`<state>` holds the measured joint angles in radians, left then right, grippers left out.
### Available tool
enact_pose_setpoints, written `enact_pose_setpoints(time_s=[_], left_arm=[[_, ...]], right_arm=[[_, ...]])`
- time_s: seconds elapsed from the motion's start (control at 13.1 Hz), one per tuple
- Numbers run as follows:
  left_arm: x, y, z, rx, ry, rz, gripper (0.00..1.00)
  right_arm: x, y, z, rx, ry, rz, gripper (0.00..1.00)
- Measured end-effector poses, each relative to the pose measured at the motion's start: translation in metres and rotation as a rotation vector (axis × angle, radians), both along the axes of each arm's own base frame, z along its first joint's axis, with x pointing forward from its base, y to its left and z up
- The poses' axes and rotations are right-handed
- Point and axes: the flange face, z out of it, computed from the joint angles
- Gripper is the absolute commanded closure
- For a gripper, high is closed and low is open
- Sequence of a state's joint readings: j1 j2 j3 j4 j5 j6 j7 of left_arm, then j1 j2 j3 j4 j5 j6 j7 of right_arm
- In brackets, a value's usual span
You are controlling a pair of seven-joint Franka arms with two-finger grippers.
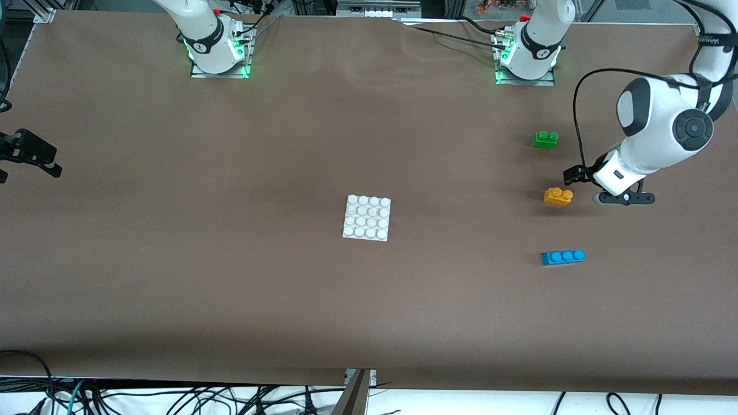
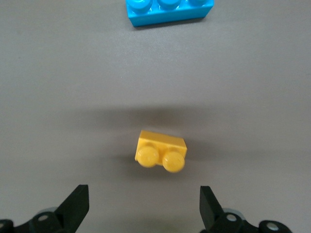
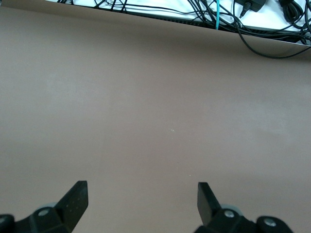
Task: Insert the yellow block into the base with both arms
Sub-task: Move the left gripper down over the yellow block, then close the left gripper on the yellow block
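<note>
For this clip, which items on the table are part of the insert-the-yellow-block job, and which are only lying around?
Part of the job:
- yellow block, lying on the table, ungrasped
- base, mid-table
- left gripper, open, beside the yellow block
- right gripper, open over bare table, waiting

Lying about:
- green brick, farther from the front camera than the yellow block
- blue brick, nearer

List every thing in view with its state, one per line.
yellow block: upright on table, free, not in base
base: flat on table, studs bare
green brick: upright, untouched
blue brick: upright, untouched
left gripper: open, by yellow block
right gripper: open, waiting over bare table
</note>
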<state>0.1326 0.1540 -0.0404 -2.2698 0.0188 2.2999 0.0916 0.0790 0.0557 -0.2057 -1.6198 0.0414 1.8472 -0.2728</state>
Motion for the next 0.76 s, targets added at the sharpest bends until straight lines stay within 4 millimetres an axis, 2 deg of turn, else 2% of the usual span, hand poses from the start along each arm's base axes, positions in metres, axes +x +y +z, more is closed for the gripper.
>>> enact_pose_setpoints(time_s=[0.23, 0.53, 0.76], left_arm=[[0.001, -0.003, -0.035, -0.009, 0.019, -0.022, 0.00], [0.003, -0.013, -0.050, -0.022, 0.014, -0.093, 0.01], [0.005, -0.014, -0.069, -0.030, 0.001, -0.136, 0.01]], right_arm=[[0.000, 0.000, 0.000, 0.000, 0.002, 0.000, 0.00], [-0.001, 0.000, -0.001, 0.001, 0.007, 0.000, 0.00], [-0.001, 0.000, -0.001, 0.001, 0.010, 0.000, 0.00]])
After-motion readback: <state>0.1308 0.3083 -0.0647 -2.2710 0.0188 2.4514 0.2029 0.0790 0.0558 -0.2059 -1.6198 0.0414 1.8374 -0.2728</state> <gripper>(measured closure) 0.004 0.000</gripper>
